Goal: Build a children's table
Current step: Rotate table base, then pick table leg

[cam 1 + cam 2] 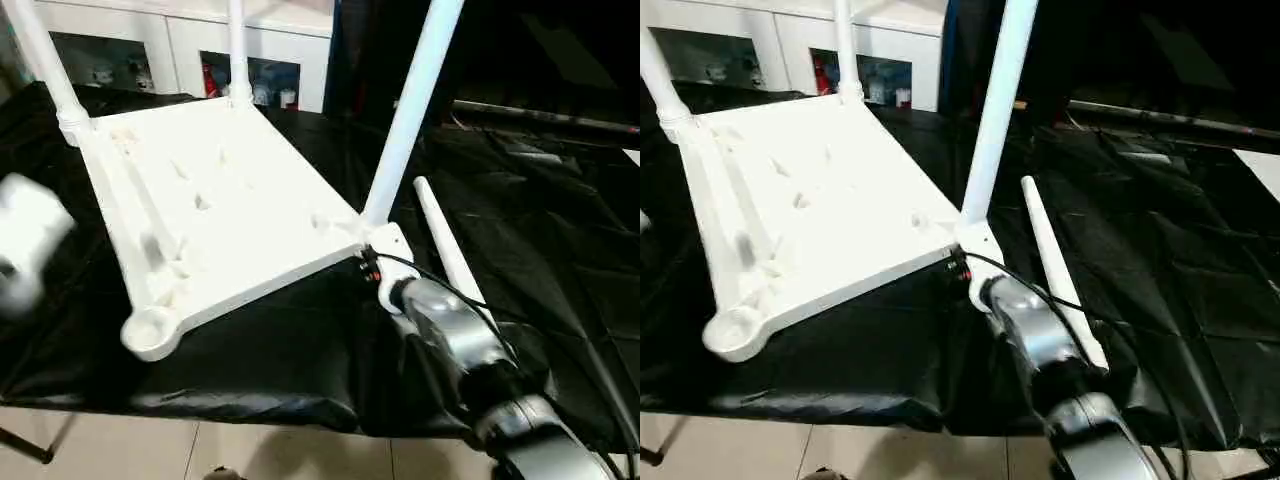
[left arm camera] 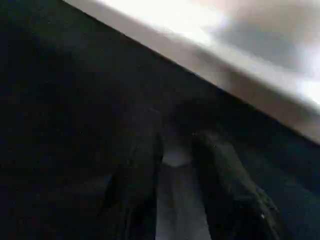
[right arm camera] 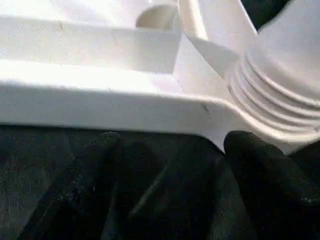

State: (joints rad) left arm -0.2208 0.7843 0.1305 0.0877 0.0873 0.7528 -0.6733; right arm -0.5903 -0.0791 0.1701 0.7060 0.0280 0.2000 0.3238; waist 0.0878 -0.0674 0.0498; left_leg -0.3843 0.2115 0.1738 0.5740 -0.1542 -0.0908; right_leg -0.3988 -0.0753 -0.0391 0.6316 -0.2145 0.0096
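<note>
My right claw (image 3: 170, 165) stands open, its fingers just short of the near right corner of the children's table (image 1: 230, 200), which lies upside down with three legs screwed in and standing up. My left claw (image 2: 175, 170) is slightly parted over the black cloth (image 1: 540, 240), holding nothing. A loose leg (image 1: 1055, 270) lies right of the corner, beside my forearm. A white cabinet (image 1: 180, 40) stands far behind.
</note>
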